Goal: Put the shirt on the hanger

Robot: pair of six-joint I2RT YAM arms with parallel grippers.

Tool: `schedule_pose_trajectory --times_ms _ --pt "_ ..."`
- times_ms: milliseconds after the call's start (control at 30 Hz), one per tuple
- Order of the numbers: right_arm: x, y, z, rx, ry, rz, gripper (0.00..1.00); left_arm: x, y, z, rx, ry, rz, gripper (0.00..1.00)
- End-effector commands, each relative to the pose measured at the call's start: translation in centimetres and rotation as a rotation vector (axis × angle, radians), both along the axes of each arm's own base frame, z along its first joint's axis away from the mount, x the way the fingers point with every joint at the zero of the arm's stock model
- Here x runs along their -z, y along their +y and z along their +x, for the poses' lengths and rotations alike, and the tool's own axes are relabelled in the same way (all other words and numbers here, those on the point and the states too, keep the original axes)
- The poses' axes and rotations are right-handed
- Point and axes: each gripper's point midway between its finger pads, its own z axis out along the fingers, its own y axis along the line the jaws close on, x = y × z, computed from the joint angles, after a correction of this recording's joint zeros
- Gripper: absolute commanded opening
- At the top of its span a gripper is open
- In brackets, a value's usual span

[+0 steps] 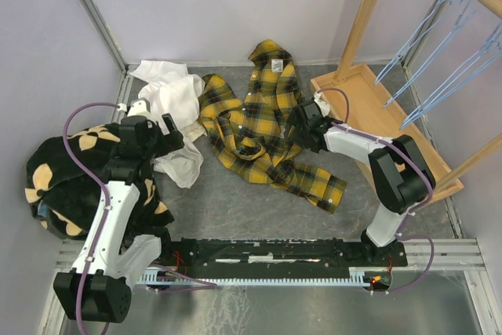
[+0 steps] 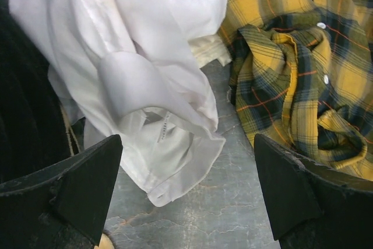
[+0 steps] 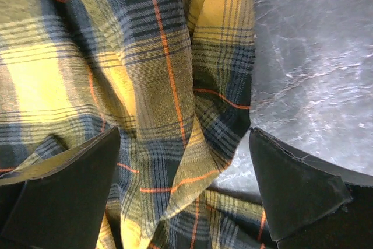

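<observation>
You: plaid shirt (image 1: 259,127) crumpled mid-table, collar toward back wall. Soft, light, floppy flannel; likely sags and bunches, so take it at collar or shoulder. Right gripper (image 3: 182,144) fingers spread wide over shirt edge. Left gripper (image 2: 186,155) fingers spread wide over white garment (image 2: 134,56). Light-blue wire hangers (image 1: 416,41) on wooden rack (image 1: 369,5), well apart.

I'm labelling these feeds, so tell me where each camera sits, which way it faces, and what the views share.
Top external: above and behind the bases, looking down on the table and shirt; left arm and right arm show.
Left wrist: on the left arm, facing down at the white garment; left fingers at the bottom corners.
Right wrist: close over the shirt; right fingers show.
Shared: all three see the shirt.
</observation>
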Motion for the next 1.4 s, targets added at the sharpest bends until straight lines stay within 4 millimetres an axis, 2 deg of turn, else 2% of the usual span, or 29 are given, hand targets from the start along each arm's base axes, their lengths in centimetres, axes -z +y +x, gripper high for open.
schedule_pose_trajectory --times_ms 0,100,167,300,333,400,467,567,667,767,800,967,1100,1167,1300,1367 --pt "1.4 1.8 1.1 -0.012 0.007 0.069 0.99 -1.1 -0.4 0.2 0.045 -0.048 0.043 1.0" --pt "2.2 2.6 1.4 -0.037 0.011 0.096 0.94 -1.0 -0.4 0.2 0.045 -0.047 0.043 0.99" --pt "2.2 3.2 1.8 -0.069 0.004 0.104 0.83 -1.0 -0.3 0.2 0.041 -0.044 0.044 0.99" --pt "1.1 3.9 2.6 -0.146 -0.037 0.088 0.39 -0.9 -0.2 0.3 0.034 -0.041 0.045 0.98" --pt "0.4 4.1 2.9 -0.163 -0.058 0.09 0.32 -0.9 -0.2 0.2 0.033 -0.043 0.043 0.98" --pt "-1.7 4.3 3.5 -0.213 -0.115 0.071 0.13 -0.9 -0.3 0.2 0.032 -0.045 0.042 0.98" --pt "-4.4 4.2 4.0 -0.249 -0.18 0.046 0.02 -1.1 -0.4 0.3 0.04 -0.053 0.034 0.98" --pt "-9.8 4.0 4.3 -0.297 -0.288 0.015 0.0 -1.4 -1.2 0.3 0.078 -0.072 0.01 0.98" --pt "-15.6 3.9 3.8 -0.355 -0.402 -0.012 0.0 -2.0 -1.9 0.3 0.103 -0.094 -0.018 1.0" --pt "-19.2 3.8 3.3 -0.388 -0.449 -0.03 0.0 -2.5 -2.9 0.3 0.141 -0.117 -0.059 0.99" --pt "-19.7 3.8 3.0 -0.4 -0.443 -0.036 0.0 -2.7 -3.5 0.3 0.167 -0.124 -0.079 0.99" --pt "-20.3 4.1 1.6 -0.46 -0.428 -0.042 0.0 -3.2 -4.8 0.5 0.215 -0.124 -0.132 0.99" --pt "-18.5 4.0 -0.8 -0.474 -0.345 -0.083 0.0 -2.8 -5.5 0.5 0.235 -0.099 -0.173 1.0" --pt "-17.0 4.0 -2.9 -0.472 -0.303 -0.138 0.01 -2.1 -6.1 0.4 0.244 -0.076 -0.209 1.0" --pt "-13.7 5.3 -8.7 -0.497 -0.242 -0.146 0.07 -0.5 -7.0 -0.1 0.252 -0.043 -0.276 0.97" --pt "-11.8 6.1 -11.7 -0.537 -0.205 -0.124 0.22 0.4 -7.0 -0.4 0.236 -0.024 -0.284 0.96"
